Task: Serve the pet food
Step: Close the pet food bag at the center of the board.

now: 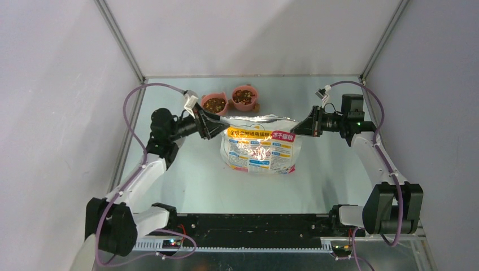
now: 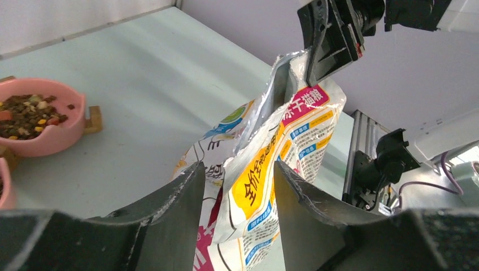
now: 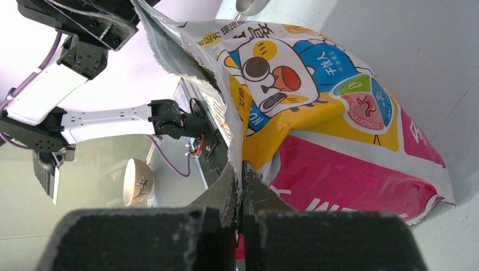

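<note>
- Now on table (image 1: 181,175): printed bag (image 1: 260,149), upright, silver top edge raised.
- Left gripper (image 2: 237,175): fingers well apart, straddles bag's left top corner, edge loose between them; holds nothing.
- Right gripper (image 3: 242,169): closed tight, pinches bag's right top edge.
- Kibble (image 1: 214,104): fills two pink bowls (image 2: 53,140), side by side just behind bag, toward table's far edge.

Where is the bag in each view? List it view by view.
Top: bag at table centre.
Left wrist: centre, between left fingers.
Right wrist: upper right, filling the frame.
Shared landmark: right fingers pinching its top edge, in all three.
</note>
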Robot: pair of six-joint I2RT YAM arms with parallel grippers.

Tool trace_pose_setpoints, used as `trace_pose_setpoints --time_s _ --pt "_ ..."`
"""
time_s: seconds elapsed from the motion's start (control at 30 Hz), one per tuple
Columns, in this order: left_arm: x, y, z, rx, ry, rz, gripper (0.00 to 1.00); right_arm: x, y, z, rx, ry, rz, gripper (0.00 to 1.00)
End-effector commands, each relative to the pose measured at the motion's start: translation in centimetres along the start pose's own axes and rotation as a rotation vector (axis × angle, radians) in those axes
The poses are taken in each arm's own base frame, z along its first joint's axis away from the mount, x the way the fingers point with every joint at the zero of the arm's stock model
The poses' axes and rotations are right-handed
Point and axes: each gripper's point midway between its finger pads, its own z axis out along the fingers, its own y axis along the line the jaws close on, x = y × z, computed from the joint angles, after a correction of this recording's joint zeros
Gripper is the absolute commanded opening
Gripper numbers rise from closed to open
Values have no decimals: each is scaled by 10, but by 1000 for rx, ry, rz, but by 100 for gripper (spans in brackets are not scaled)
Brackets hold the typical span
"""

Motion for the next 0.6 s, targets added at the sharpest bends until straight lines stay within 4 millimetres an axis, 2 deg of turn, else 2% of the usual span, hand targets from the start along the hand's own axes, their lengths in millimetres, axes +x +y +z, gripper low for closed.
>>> trace_pose_setpoints --time_s 0.0,0.13,0.27,0.33,0.43,0.5,0.57 --pt "-6 -15 12 99 -36 70 54 -7 7 3 3 -3 -66 0" --pt "8 -12 21 129 -1 40 54 -8 9 3 -4 -5 -78 0" --pt "14 -10 26 159 1 4 49 -8 12 4 -13 -6 -104 0" --pt "11 -13 27 186 -18 12 35 -8 16 3 -24 -7 -126 0" --pt "9 -17 27 212 -36 6 6 -9 27 1 -59 -10 -150 0" --pt "8 -17 28 213 -41 -16 1 -12 32 -1 -79 -17 -116 0" --pt "7 -9 29 163 -20 -91 0 -17 33 -5 -76 -31 -18 0"
